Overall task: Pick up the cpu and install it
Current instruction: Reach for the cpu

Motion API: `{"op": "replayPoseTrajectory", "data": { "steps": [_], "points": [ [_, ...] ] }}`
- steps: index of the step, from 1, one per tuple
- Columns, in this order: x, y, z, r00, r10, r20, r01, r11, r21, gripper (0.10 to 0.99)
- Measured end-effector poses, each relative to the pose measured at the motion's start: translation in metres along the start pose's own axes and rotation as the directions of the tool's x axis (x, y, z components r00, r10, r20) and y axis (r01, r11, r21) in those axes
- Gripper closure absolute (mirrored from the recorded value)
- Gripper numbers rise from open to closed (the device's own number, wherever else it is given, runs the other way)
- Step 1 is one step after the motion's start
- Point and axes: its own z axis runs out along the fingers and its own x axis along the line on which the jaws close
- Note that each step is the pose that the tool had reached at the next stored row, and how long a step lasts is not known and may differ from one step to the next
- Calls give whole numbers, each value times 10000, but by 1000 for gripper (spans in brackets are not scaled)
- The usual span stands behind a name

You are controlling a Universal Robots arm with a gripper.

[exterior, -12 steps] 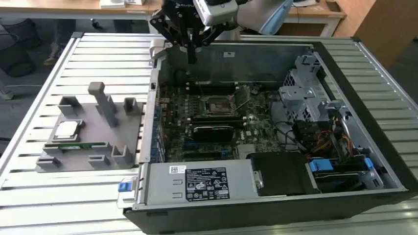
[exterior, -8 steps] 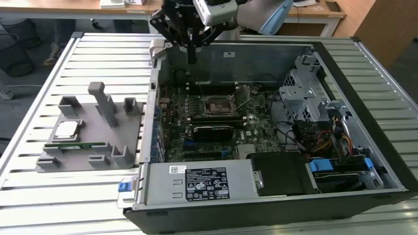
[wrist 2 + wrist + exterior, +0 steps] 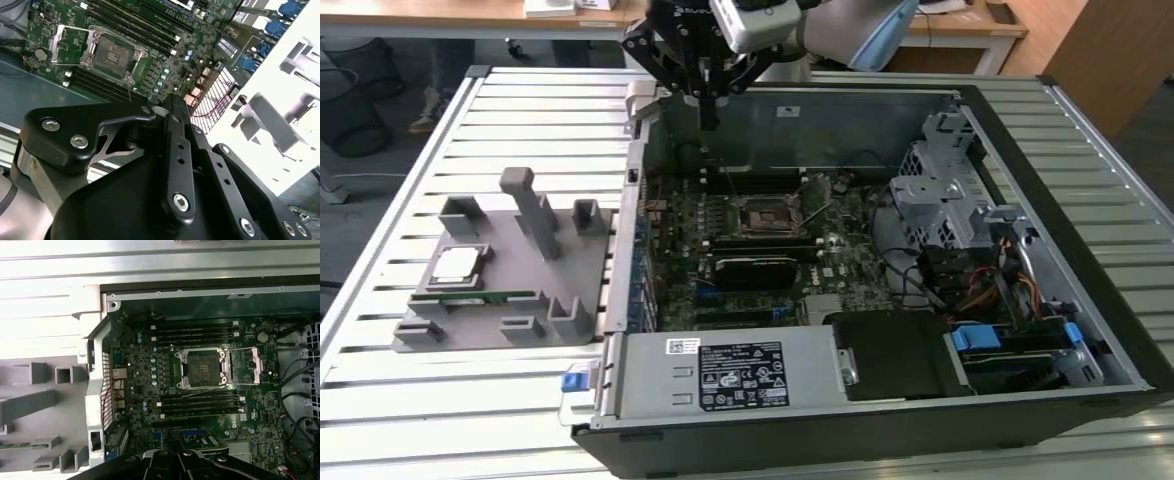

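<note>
Your tool (image 3: 710,122), fingers together & empty, hangs over motherboard in PC case, well apart from the cpu (image 3: 458,264) on grey jig (image 3: 520,300), the exterior view's left.

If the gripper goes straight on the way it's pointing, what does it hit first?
Probably the green motherboard inside the open black computer case; the black gripper hangs above it, pointing down. Depth is unclear, so I can't name the exact spot.
</note>
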Motion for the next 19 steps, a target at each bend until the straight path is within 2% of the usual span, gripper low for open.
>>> {"op": "replayPoseTrajectory", "data": {
  "steps": [19],
  "points": [
    [98, -7, -2, 10000, 1, 1, -1, 10000, 0, 976]
  ]
}}
